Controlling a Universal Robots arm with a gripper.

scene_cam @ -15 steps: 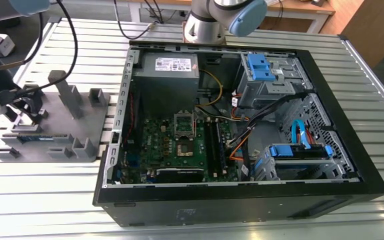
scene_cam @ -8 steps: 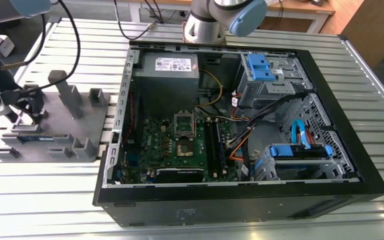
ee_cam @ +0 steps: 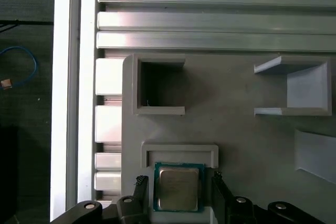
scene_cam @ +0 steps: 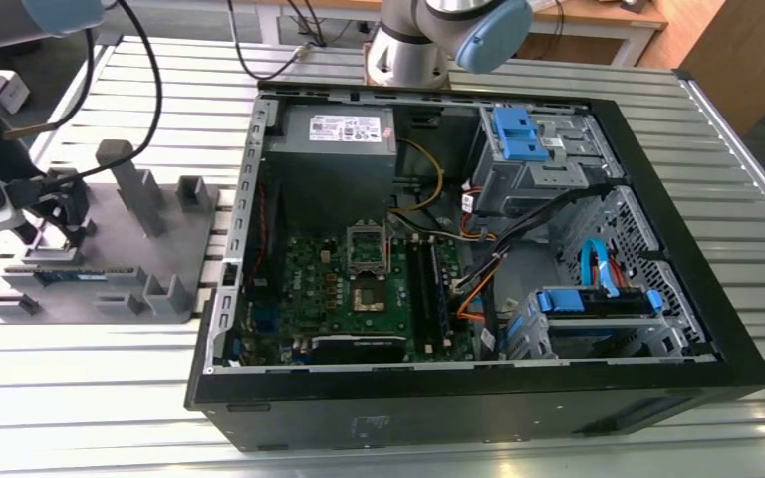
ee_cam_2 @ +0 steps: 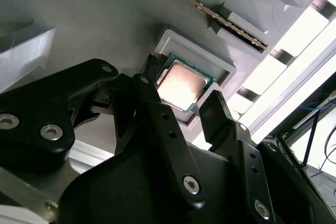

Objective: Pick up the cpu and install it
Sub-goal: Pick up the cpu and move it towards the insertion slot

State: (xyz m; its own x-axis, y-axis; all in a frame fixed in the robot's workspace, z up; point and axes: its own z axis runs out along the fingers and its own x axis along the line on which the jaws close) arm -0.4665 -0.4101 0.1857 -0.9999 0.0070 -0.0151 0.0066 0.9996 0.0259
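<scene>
Silvery cpu (ee_cam: 178, 188) seated in tray pocket (ee_cam: 178, 150), between spread fingers (ee_cam: 219, 187) of claw (ee_cam: 178, 178).

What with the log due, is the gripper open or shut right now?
Gripper: open, straddling the chip, not clamped on it.

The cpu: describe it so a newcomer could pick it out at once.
Find the grey plate at the exterior view's left of the case. The cpu lies flat in a shallow framed pocket on it, straddled by the open gripper. Unlike the long memory stick, it is a small silvery square with a green rim.
</scene>
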